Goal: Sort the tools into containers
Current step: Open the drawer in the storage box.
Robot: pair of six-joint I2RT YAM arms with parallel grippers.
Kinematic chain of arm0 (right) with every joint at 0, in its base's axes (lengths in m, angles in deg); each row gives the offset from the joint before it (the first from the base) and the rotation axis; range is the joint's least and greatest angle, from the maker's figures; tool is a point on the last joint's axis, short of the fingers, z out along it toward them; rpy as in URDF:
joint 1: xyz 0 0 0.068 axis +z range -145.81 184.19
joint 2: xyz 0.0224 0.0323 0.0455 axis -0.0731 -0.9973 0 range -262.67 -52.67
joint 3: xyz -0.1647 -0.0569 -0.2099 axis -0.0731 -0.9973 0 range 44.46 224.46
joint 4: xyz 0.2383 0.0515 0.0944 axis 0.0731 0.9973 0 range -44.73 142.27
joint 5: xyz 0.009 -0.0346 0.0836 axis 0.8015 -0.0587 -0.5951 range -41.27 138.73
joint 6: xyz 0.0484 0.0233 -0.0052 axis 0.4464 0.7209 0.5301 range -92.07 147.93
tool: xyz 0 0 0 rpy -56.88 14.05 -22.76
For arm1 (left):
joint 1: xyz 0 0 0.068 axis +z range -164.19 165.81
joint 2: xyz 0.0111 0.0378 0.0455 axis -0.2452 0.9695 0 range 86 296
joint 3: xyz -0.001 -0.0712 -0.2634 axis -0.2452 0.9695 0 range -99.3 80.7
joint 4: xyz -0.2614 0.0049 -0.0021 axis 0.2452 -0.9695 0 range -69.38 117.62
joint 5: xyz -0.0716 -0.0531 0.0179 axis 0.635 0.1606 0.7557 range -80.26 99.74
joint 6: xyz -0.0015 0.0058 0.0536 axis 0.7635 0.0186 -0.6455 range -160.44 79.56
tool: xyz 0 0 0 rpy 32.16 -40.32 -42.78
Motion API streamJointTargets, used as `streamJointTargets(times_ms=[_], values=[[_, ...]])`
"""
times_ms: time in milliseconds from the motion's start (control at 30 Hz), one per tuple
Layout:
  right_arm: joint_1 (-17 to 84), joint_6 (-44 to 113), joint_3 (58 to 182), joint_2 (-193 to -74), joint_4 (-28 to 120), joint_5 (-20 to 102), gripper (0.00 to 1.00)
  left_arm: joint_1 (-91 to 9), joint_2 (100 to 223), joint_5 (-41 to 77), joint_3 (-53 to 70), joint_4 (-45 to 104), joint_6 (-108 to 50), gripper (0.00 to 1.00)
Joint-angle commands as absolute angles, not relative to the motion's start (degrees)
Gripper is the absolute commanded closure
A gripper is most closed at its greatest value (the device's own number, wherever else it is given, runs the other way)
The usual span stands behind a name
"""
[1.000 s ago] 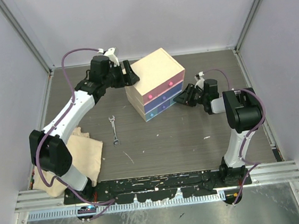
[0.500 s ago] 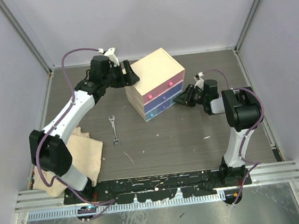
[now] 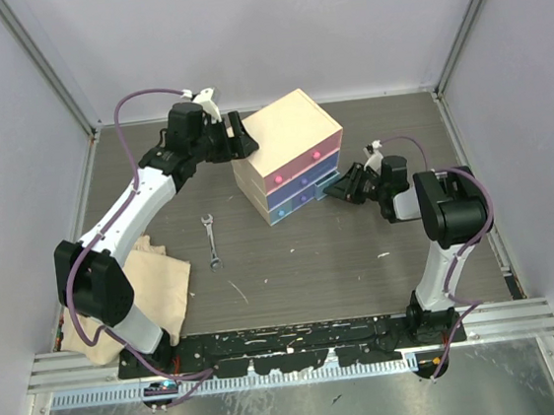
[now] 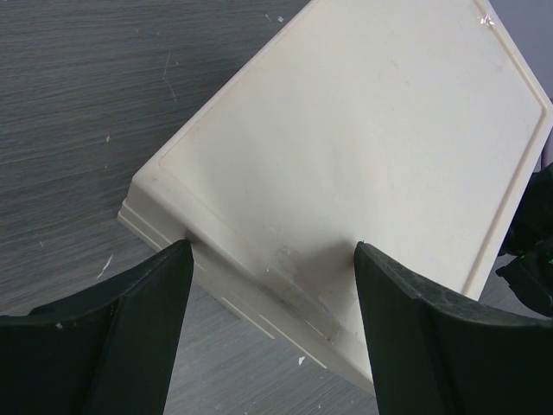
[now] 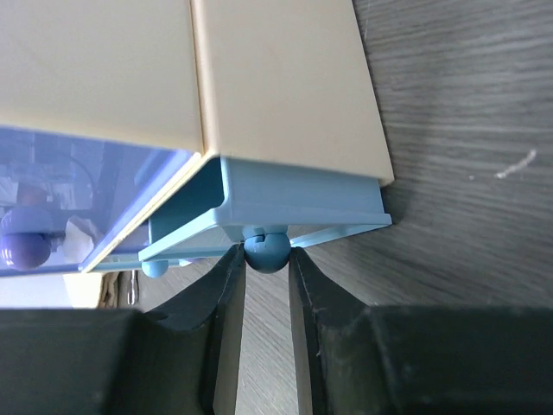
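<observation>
The cream chest [image 3: 288, 125] stands at the far middle of the grey table [image 3: 322, 262], turned at an angle, its three rows of drawers facing near and right. The pink row [image 3: 297, 166] is on top, the purple row [image 3: 304, 181] in the middle and the blue row [image 3: 296, 203] at the bottom. In the right wrist view one blue drawer's front stands a little proud of the cream case. What lies inside any of the drawers cannot be seen.

The right gripper [image 3: 339, 189] is just right of the chest, low at the table, its fingers clenched on the blue knob [image 5: 266, 251] of a bottom drawer. A round purple knob [image 5: 24, 249] shows to the left on the drawer above.

The left gripper [image 3: 242, 137] is at the far left side of the chest with its jaws spread wide. Its two black fingers [image 4: 130, 337] are set against the chest's plain cream panel and grasp nothing.

One silver wrench [image 3: 211, 240] lies on the table left of and nearer than the chest, apart from it. A beige cloth [image 3: 161, 284] lies at the near left, by the left arm's base.
</observation>
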State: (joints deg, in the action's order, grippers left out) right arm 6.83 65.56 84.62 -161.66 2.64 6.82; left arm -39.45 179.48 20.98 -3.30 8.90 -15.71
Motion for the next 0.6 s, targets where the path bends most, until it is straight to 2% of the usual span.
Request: streamJointTargets(times_ms=[0, 567], values=[[6.74, 63.34, 81.57, -157.94, 2.59, 6.12, 0.89, -40.65, 181.56, 20.82, -3.93, 5.26, -18.63, 0.27], [5.47, 55.63, 74.4, -144.82, 22.4, 12.06, 0.92, -40.67, 181.5, 20.62, -3.9, 5.08, -18.71, 0.26]])
